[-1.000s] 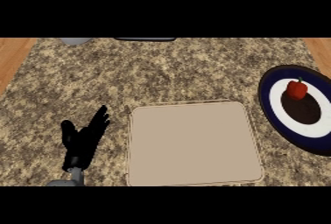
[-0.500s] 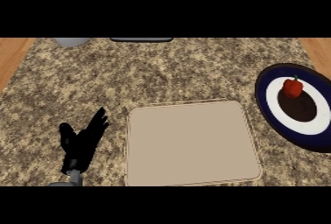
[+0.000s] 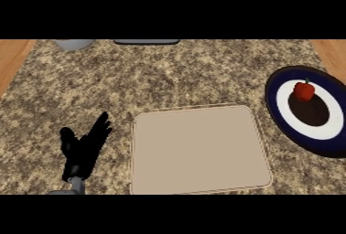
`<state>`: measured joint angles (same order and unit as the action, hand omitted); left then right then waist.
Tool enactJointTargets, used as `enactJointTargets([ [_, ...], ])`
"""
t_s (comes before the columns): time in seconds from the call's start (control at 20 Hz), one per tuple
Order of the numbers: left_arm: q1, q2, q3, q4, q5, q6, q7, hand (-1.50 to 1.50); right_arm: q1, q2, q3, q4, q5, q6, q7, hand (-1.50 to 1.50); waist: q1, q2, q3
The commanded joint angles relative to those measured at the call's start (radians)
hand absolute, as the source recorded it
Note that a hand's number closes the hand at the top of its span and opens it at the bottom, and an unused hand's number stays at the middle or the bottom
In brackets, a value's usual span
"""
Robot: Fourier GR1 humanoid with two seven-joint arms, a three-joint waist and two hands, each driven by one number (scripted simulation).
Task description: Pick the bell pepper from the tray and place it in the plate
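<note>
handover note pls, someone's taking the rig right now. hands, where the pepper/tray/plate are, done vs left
Left hand: open, fingers up, resting at the lower left beside the tray, holding nothing.
Right hand: not in view.
Bell pepper: red, sitting on the plate at the right edge, in its upper part.
Tray: centre of the counter, nothing on it.
Done: the pepper is off the tray and on the plate.
Left: nothing visible for the placement; just confirm where the right hand is.

Red bell pepper (image 3: 304, 91), navy-white-brown plate (image 3: 283, 119), beige tray (image 3: 199, 148), speckled counter (image 3: 182, 73).
</note>
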<state>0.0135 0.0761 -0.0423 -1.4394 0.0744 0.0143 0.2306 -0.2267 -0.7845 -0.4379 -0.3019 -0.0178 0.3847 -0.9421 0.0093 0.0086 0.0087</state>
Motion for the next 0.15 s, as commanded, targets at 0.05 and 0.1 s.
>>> enactJointTargets([
  [0.05,0.021,-0.023,-0.010,0.041,-0.016,0.009,-0.055,0.00,0.022,-0.003,0.000,0.010,-0.007,0.154,-0.166,-1.50,0.001,-0.001,-0.001],
  [0.1,0.007,0.004,0.013,0.002,0.016,-0.016,-0.024,0.00,0.063,0.000,0.007,0.004,0.003,0.147,-0.208,-1.50,-0.001,-0.002,0.000],
])
